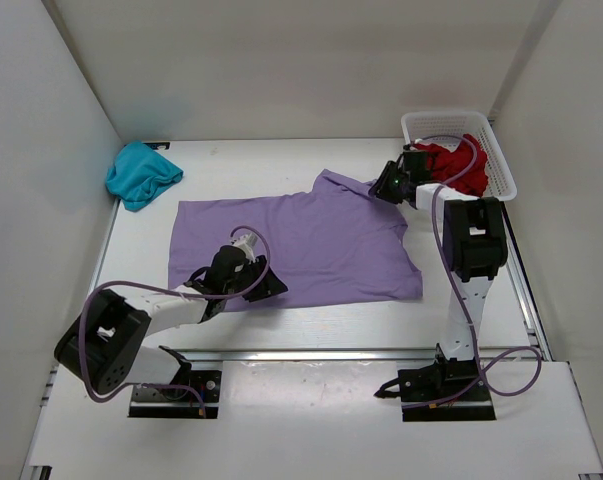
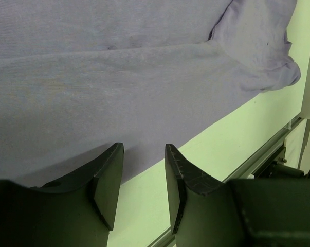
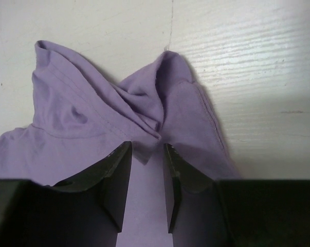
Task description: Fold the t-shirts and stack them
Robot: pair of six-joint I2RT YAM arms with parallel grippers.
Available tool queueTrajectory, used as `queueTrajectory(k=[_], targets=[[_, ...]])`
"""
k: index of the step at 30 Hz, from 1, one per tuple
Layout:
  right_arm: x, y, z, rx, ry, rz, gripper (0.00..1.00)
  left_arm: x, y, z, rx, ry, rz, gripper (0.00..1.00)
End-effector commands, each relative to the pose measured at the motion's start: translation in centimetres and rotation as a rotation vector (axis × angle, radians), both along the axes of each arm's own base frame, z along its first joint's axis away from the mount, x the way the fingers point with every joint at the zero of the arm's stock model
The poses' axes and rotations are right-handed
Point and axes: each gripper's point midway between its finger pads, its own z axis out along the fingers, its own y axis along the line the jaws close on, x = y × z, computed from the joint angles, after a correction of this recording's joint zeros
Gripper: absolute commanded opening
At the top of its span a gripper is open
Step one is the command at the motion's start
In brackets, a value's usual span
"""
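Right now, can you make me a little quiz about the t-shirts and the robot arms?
1. Fill the gap: the teal t-shirt lies crumpled at the far ____ corner of the table.
2. True or false: the red t-shirt lies in the white basket.
3. Pick one: the left end effector and the right end effector are both at the edge of which shirt? A the teal t-shirt, B the purple t-shirt, C the red t-shirt.

Key: 1 left; 2 true; 3 B.
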Motion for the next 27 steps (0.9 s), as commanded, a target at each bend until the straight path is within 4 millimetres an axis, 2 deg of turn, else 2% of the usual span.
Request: queueTrajectory(k=[1,9,14,16,19,23,25,27], targets=[[2.1,-0.7,2.3,-0.029,-0.090,-0.007,0.29,0.8,-0.7,1.2,-0.018,-0.035,-0.008,0.48],[2.5,-0.4,1.8,-0.025,-0.076,0.011,0.25,0.9,-0.7,0.8,-0.017,-0.023,-0.006,0.48],[2.4,-0.7,2.0,-0.025,-0.074,-0.015,0.30,1.1,-0.5,0.9,-0.013,-0.028,0.001,0.48],[2.2,-1.4,1.6,-0.040,-0.064,-0.029,0.31,1.0,-0.6,0.9,-0.013,-0.025,-0.003,0.48],[2.2,-1.1,1.5,-0.027,-0.061,-0.016,0.31,1.2,-0.6,1.0,-0.014,-0.031,0.000,0.48],[2.0,-0.5,1.0,0.005,-0.052,0.007,0.25,1.3,-0.3,1.0,-0.011,-0.035,0.009,0.49],[1.7,-0.7,0.8,0.014,-0.046,-0.003,0.22,1.1,-0.4,0.9,-0.013,-0.027,0.005,0.48],[1.9,-0.6,1.1,0.037,-0.061,0.001,0.22,1.1,-0.3,0.9,-0.011,-0.029,0.005,0.49]])
